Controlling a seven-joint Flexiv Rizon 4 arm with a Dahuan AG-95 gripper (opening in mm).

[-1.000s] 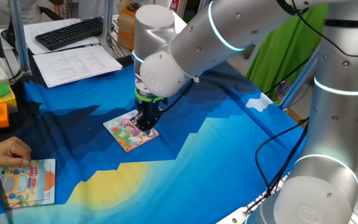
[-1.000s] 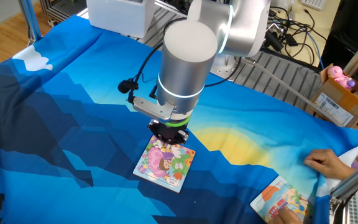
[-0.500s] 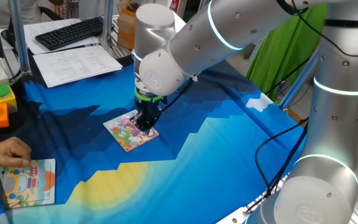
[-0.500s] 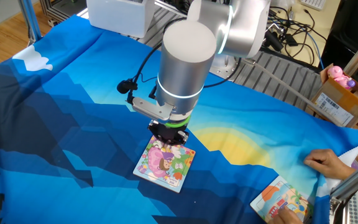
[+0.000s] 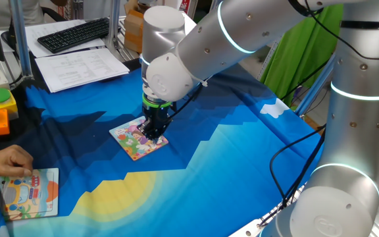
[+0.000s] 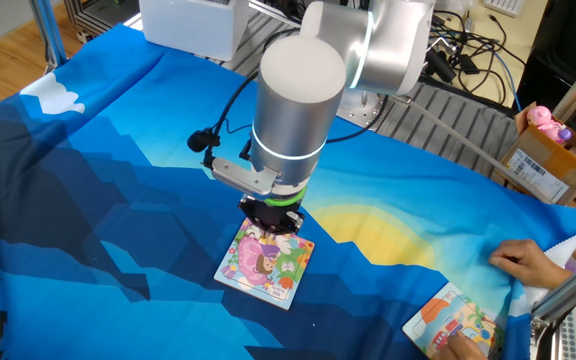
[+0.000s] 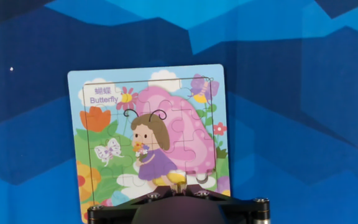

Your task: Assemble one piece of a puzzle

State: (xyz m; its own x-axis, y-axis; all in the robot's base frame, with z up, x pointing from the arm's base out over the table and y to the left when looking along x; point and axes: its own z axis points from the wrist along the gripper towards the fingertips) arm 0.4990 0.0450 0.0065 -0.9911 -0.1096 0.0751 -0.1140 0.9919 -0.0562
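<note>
Gripper (image 5: 153, 133) is pinched fully shut, pointing straight down and pressing on the puzzle's (image 7: 104, 155) edge on the blue cloth (image 6: 88, 180). Can't really make out the piece separately.

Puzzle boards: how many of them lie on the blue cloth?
2. The puzzle lies under the arm in the middle; another board lies at the cloth's edge by a person's hand.
</note>
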